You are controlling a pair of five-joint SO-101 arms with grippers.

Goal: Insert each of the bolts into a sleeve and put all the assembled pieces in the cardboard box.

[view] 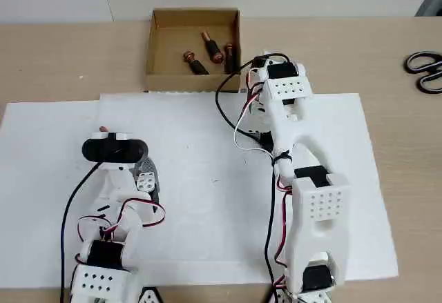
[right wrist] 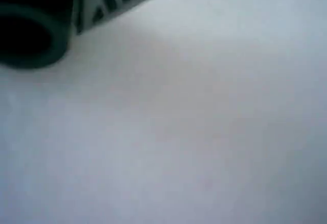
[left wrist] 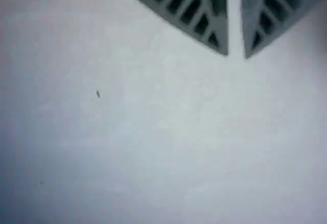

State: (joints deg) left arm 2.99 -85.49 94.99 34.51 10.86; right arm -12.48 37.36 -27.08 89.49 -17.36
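Since three assembled pieces (view: pixel 211 46) lie in the far cardboard box (view: pixel 164 46), little seems left to do. The left gripper (left wrist: pixel 236 50) is slightly open and empty; whether the right gripper (right wrist: pixel 104 2), near the box, is open or closed I cannot tell.

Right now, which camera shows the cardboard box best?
The high view: it looks down into the open cardboard box, with assembled pieces lying inside. Both wrist views face the white paper under their arms instead.
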